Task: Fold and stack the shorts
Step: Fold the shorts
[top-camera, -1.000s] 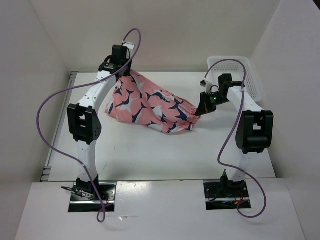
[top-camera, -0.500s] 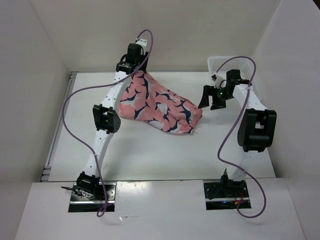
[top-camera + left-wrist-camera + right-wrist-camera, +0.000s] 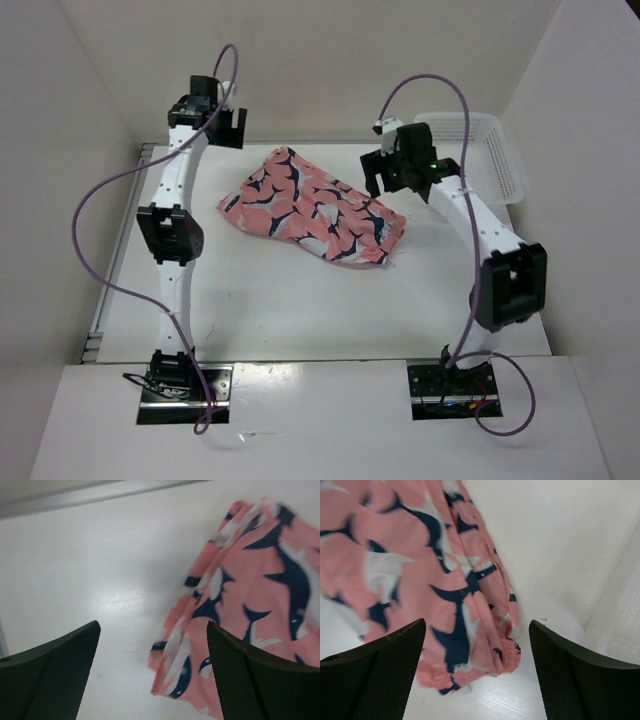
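Dropped since a second ago, the soft salmon-pink bird-printed fabric shorts (image 3: 310,205) lie crumpled, with the left gripper (image 3: 230,127) and right gripper (image 3: 386,178) both spread and empty — limp, light cloth, best pinched at its corners.

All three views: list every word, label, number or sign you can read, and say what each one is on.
There is no readable text in any view.
The shorts carry only a navy and white printed pattern, no letters.
The basket shows no label.
The left arm and right arm show no marking large enough to read.
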`<state>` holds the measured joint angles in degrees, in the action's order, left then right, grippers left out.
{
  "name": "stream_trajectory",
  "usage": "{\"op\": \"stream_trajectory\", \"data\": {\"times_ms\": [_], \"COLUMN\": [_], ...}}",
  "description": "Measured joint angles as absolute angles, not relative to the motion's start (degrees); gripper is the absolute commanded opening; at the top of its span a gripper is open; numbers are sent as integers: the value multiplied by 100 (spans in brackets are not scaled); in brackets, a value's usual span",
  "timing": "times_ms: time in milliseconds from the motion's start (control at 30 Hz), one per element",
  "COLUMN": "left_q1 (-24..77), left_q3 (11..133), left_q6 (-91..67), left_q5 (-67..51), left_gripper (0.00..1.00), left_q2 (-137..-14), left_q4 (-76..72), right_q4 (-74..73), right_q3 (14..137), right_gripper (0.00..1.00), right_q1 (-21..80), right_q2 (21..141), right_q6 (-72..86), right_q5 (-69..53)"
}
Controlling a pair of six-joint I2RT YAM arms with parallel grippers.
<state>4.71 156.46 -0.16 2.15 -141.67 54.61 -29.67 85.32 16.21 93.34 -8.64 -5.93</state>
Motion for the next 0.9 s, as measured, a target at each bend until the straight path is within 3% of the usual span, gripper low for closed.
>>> {"op": "stream_trajectory", "data": {"times_ms": [100, 267, 400, 467, 500, 533, 567, 733, 767, 800, 900], "left_q1": [40, -84, 152, 268, 331, 395, 414, 355, 340, 325, 285], "left_q3": [14470, 13227, 12523, 12182, 11996, 11817, 11636, 10683, 10495, 10269, 9522], "left_q6": [-21, -23, -23, -25, -27, 1, -19, -14, -27, -25, -32], "left_q5": [97, -305, -650, -648, -644, -499, -506, -414, -416, -412, -425], "left_gripper": [94, 99, 99, 93, 87, 68, 60, 34, 29, 12, 4], "left_q2": [-13721, -13732, -13732, -13727, -13725, -13694, -13572, -13085, -12975, -12846, -12383], "left_q4": [5384, 5323, 5203, 5002, 4904, 4759, 4637, 4058, 3975, 3870, 3658], "right_q4": [-2858, -2882, -2884, -2875, -2867, -2851, -2860, -2853, -2856, -2856, -2853], "right_q3": [8637, 9039, 9201, 9275, 9301, 9306, 9306, 9308, 9312, 9319, 9373], "right_gripper": [94, 94, 90, 86, 84, 81, 74, 47, 32, 26, 12], "right_q1": [1610, 1579, 1577, 1577, 1577, 1577, 1577, 1577, 1586, 1588, 1645], "right_q2": [10339, 11854, 12130, 12130, 12130, 12132, 12138, 12313, 12370, 12409, 12425], "right_q6": [-867, -1020, -1157, -1194, -1221, -1243, -1258, -1339, -1341, -1356, -1376], "right_q5": [-187, 178, 261, 266, 263, 261, 261, 263, 261, 257, 266]}}
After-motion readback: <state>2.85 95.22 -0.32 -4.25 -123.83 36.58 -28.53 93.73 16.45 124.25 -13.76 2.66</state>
